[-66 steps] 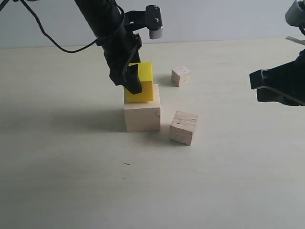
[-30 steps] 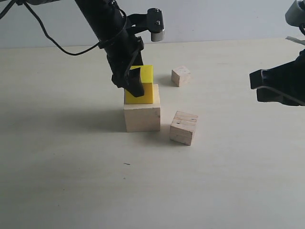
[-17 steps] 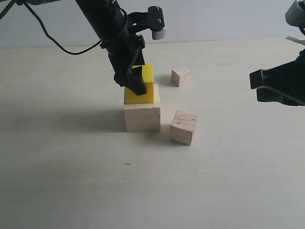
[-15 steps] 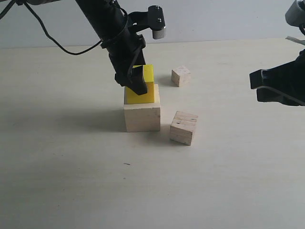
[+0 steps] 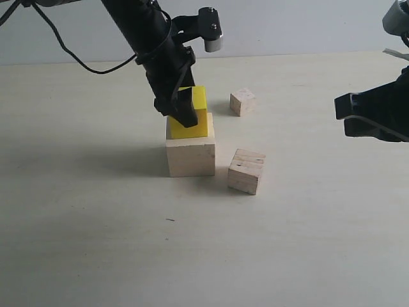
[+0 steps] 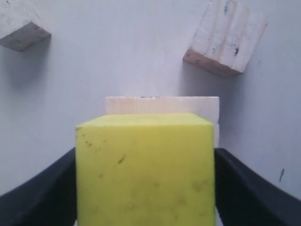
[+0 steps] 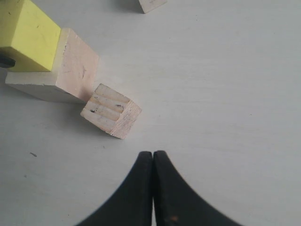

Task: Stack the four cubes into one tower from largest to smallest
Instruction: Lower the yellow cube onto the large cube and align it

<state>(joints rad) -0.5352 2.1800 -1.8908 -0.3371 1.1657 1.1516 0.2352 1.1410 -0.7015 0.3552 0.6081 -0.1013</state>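
Note:
My left gripper (image 5: pixel 185 112) is part open around the bright yellow cube (image 5: pixel 197 120), which rests level on the largest pale wood cube (image 5: pixel 190 157). In the left wrist view the yellow cube (image 6: pixel 146 169) fills the space between both black fingers (image 6: pixel 49 190), with the large cube's edge (image 6: pixel 162 104) behind it. The grooved wood cube (image 5: pixel 246 171) lies on the table just right of the stack. The smallest pale cube (image 5: pixel 243 102) sits farther back. My right gripper (image 7: pixel 153 155) is shut and empty, off to the right (image 5: pixel 342 115), high above the table.
The pale tabletop (image 5: pixel 96 224) stretches out in front of and left of the stack. A wall runs behind the table. The left arm's cable (image 5: pixel 77 61) hangs over the back left.
The yellow cube still sits level on the large cube, nudged slightly right. The right arm has not moved.

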